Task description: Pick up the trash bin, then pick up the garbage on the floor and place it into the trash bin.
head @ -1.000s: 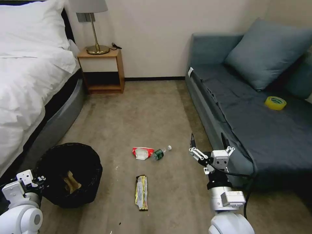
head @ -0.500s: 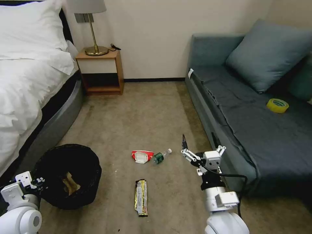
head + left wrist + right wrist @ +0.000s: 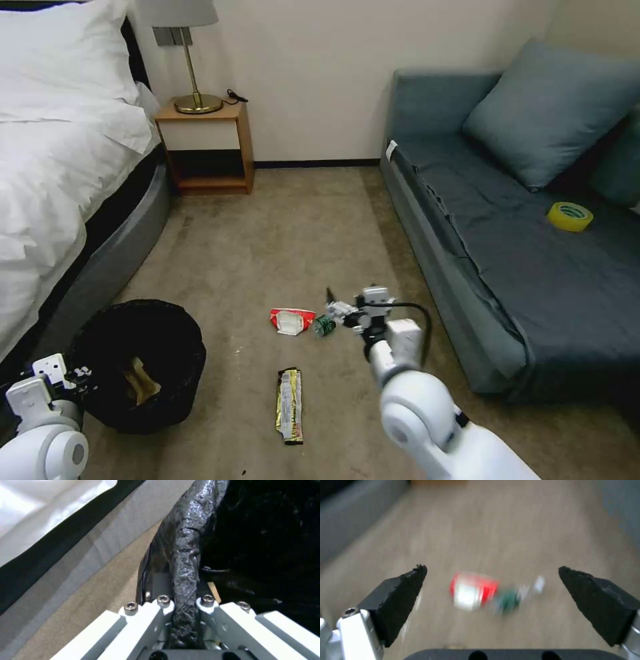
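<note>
The trash bin, lined with a black bag, stands on the carpet at the lower left with crumpled brown paper inside. My left gripper is shut on the bin's rim, the bag pinched between its fingers. Garbage lies mid-floor: a red-and-white packet, a small green bottle and a gold wrapper. My right gripper hangs open still high above the bottle. In the right wrist view, the packet and the bottle lie on the floor between its spread fingers.
A bed runs along the left, close behind the bin. A nightstand with a lamp stands at the far wall. A grey-blue sofa on the right carries a cushion and a yellow tape roll. Open carpet lies between them.
My right arm has swung left and lowered from beside the sofa to above the green bottle, staying open. The left gripper and bin have not moved.
</note>
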{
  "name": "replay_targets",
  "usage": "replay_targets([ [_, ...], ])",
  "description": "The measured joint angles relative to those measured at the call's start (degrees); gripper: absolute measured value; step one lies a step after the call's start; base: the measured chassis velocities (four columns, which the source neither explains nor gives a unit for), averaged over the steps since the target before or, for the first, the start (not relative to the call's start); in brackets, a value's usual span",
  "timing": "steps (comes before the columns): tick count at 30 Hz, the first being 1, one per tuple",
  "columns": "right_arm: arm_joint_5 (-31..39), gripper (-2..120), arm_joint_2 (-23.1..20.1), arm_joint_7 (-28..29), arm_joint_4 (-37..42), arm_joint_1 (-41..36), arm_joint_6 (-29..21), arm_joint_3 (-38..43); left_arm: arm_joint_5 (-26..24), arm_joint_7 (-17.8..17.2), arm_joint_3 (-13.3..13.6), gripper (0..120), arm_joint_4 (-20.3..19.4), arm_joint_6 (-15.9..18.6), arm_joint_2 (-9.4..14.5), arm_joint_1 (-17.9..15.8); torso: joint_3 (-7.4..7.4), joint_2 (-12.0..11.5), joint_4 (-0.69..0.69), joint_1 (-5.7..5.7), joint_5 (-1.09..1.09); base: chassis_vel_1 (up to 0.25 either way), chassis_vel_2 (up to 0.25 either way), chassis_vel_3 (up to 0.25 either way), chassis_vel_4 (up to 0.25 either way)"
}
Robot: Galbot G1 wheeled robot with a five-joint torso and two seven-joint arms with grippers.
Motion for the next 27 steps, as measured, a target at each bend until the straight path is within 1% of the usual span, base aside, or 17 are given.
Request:
replay_targets([
  [1, 0.0, 100, 0.0, 0.0, 0.0, 0.0, 0.0, 0.0, 0.0, 0.0, 0.0, 2, 0.0, 0.0, 0.0, 0.0, 0.00, 0.0, 0.00, 0.00, 0.00, 0.000, 0.000, 0.000, 0.000],
  [2, 5.0, 100, 1.0, 2.6, -2.7, 2.1, -2.0, -2.0, 0.2, 0.0, 0.1, 2, 0.1, 0.0, 0.1, 0.0, 0.00, 0.0, -0.01, 0.00, 0.01, 0.000, 0.000, 0.000, 0.000],
  [5, 10.5, 100, 2.9, 5.7, -7.4, 5.5, -4.8, -6.0, 0.6, 0.0, 0.1, 2, 0.4, 0.0, 0.3, 0.1, 0.00, 0.0, 0.00, 0.00, 0.00, 0.000, 0.000, 0.000, 0.000],
  [6, 10.5, 100, 2.9, 5.7, -7.4, 5.5, -4.8, -6.0, 0.6, 0.0, 0.1, 2, 0.4, 0.0, 0.3, 0.1, 0.00, 0.0, 0.00, 0.00, 0.00, 0.000, 0.000, 0.000, 0.000],
  [8, 12.6, 100, 4.2, 7.3, -10.8, 7.3, -6.2, -8.9, 0.8, 0.0, 0.0, 2, 0.6, -0.1, 0.3, 0.2, 0.00, 0.0, 0.01, 0.00, 0.00, 0.000, 0.000, 0.000, 0.000],
  [9, 12.6, 100, 4.2, 7.3, -10.8, 7.3, -6.2, -8.9, 0.8, 0.0, 0.0, 2, 0.6, -0.1, 0.3, 0.2, 0.00, 0.0, 0.01, 0.00, 0.00, 0.000, 0.000, 0.000, 0.000],
  [11, 12.8, 100, 4.9, 7.6, -14.5, 8.6, -6.6, -11.7, 0.9, 0.0, -0.1, 2, 0.8, -0.2, 0.3, 0.2, 0.00, 0.0, 0.00, 0.00, 0.00, 0.000, 0.000, 0.000, 0.000],
  [13, 12.8, 100, 5.1, 7.5, -15.5, 9.0, -6.7, -12.5, 0.9, 0.0, -0.1, 2, 0.8, -0.2, 0.3, 0.2, 0.00, 0.0, -0.02, 0.00, -0.01, 0.000, 0.000, 0.000, 0.000],
  [15, 12.8, 100, 5.3, 7.2, -19.1, 10.7, -7.0, -15.3, 0.9, 0.0, -0.2, 2, 1.0, -0.2, 0.6, 0.1, 0.00, 0.0, -0.01, 0.00, 0.01, 0.000, 0.000, 0.000, 0.000],
  [20, 13.3, 100, 5.5, 5.8, -22.8, 13.0, -7.4, -18.8, 0.9, 0.0, -0.3, 2, 1.4, -0.3, 0.7, -0.1, 0.00, 0.0, 0.00, 0.00, 0.00, 0.000, 0.000, 0.000, 0.000],
  [27, 12.4, 100, 8.0, 4.0, -29.5, 15.3, -7.3, -24.2, 0.7, 0.0, -0.4, 2, 1.4, -0.3, 1.0, -0.2, 0.00, 0.0, -0.01, 0.00, 0.00, 0.000, 0.000, 0.000, 0.000],
])
